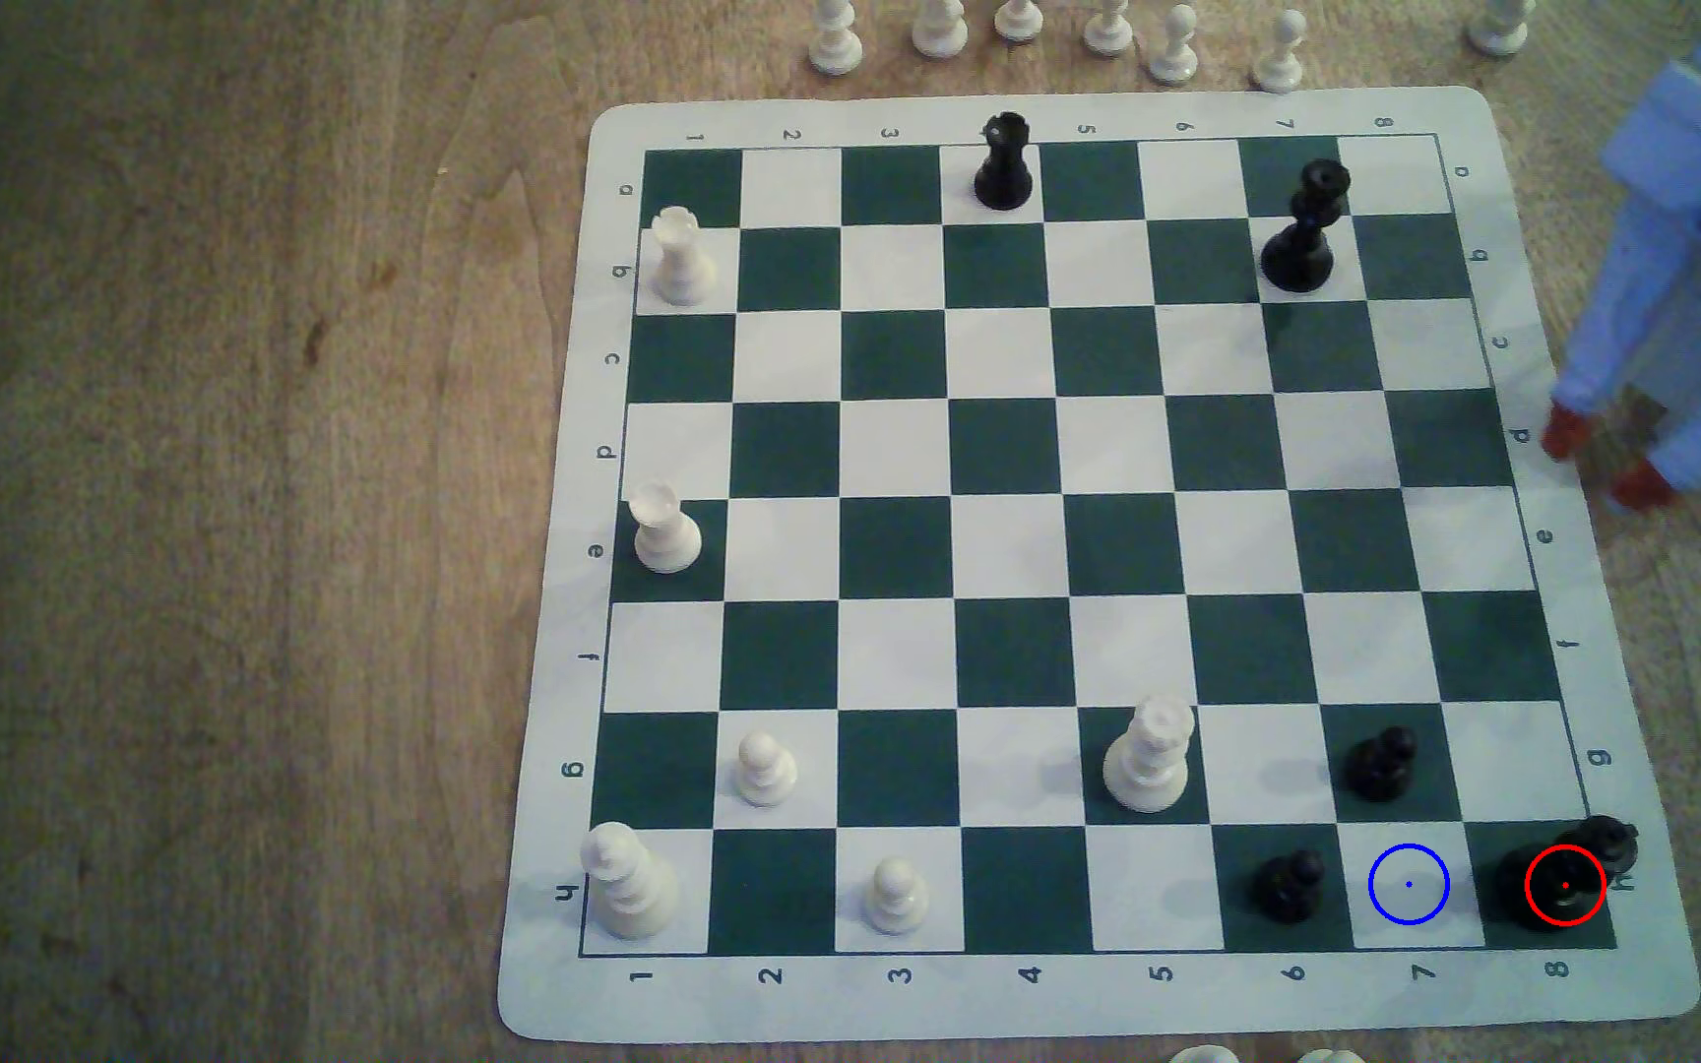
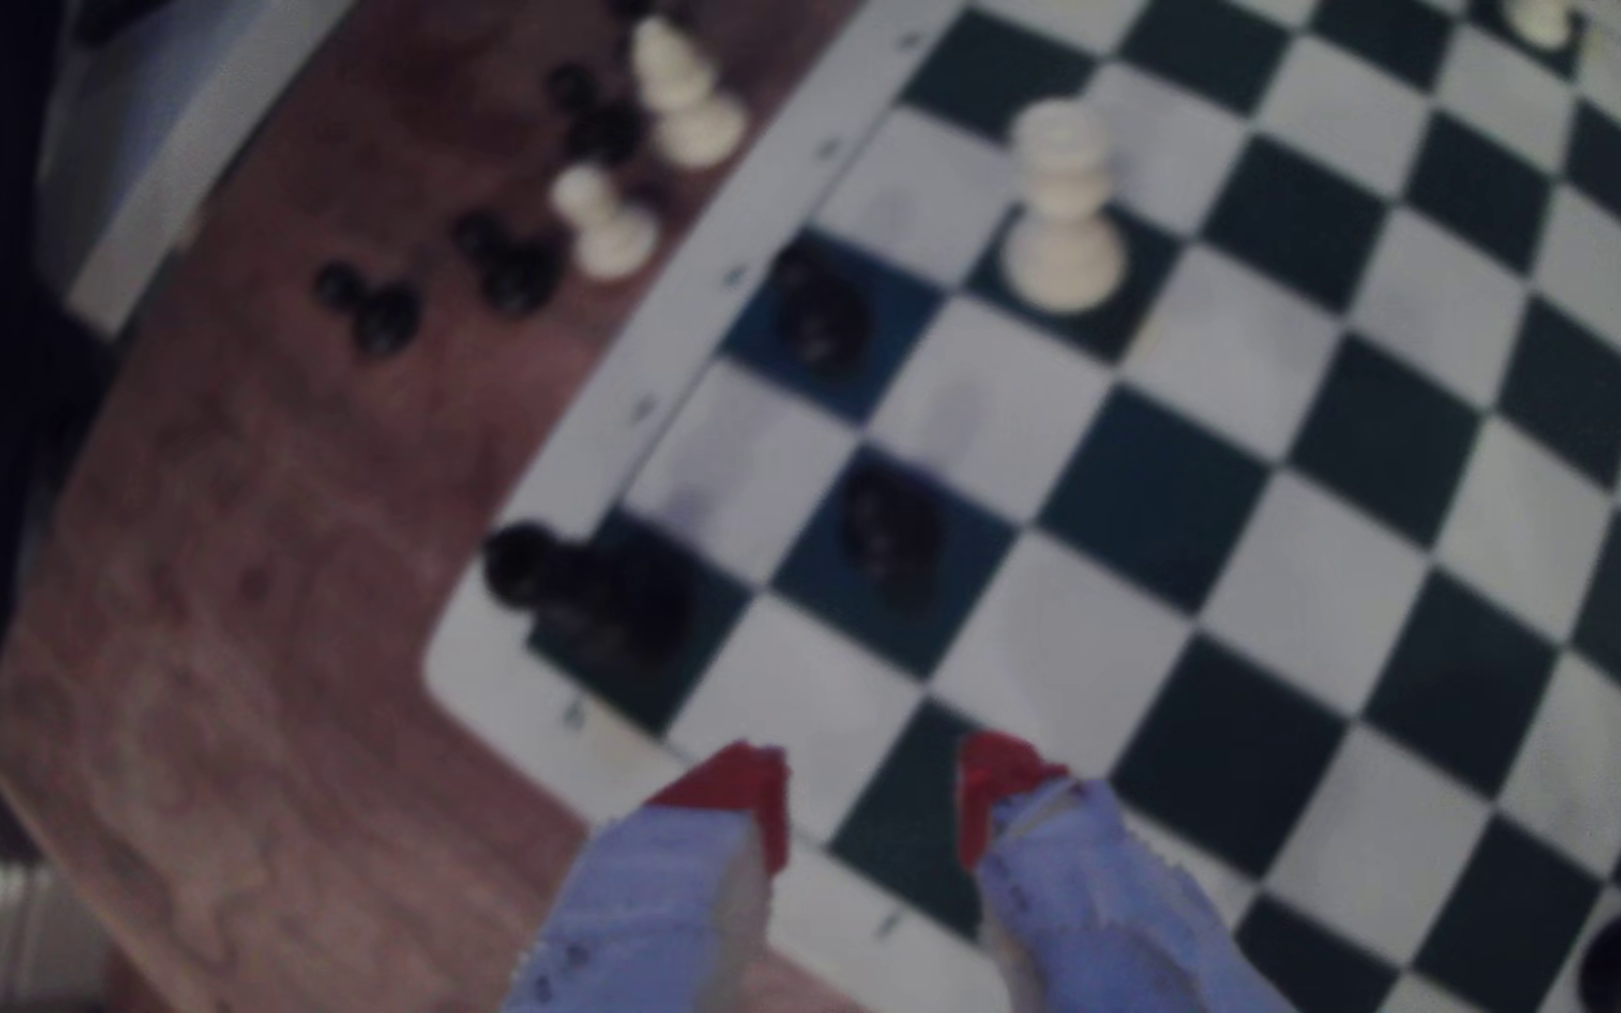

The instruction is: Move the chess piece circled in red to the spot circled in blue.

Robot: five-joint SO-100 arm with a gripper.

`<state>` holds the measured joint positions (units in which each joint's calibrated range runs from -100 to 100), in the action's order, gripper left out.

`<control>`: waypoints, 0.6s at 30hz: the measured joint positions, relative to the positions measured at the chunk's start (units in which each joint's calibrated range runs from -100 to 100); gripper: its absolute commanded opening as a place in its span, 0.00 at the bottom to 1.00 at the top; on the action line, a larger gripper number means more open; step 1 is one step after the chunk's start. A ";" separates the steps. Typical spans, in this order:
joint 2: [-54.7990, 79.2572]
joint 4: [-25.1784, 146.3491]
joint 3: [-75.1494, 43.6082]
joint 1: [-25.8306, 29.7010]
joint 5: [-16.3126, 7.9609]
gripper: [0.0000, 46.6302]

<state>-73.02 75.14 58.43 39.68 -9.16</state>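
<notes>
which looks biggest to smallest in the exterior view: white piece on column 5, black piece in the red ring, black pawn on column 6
1. Black piece in the red ring, largest.
2. White piece on column 5.
3. Black pawn on column 6, smallest.
All three stand near the board's near edge, so nearness hardly skews this.

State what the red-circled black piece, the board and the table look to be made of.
The chess piece circled in red: likely moulded plastic, glossy black, judging by faint highlights on its dark surface. The board: seemingly a thin flexible mat, vinyl or similar, matte, with rounded corners and printed green-and-white squares. The table: wood or wood veneer, with brown grain streaks and a dull sheen.
</notes>
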 measured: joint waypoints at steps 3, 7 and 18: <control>5.53 -1.75 -1.08 3.32 -3.08 0.23; 12.90 -3.59 -5.06 5.46 -6.40 0.42; 20.86 -7.81 -5.78 9.81 -4.44 0.54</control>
<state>-52.16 67.33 52.64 49.48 -13.60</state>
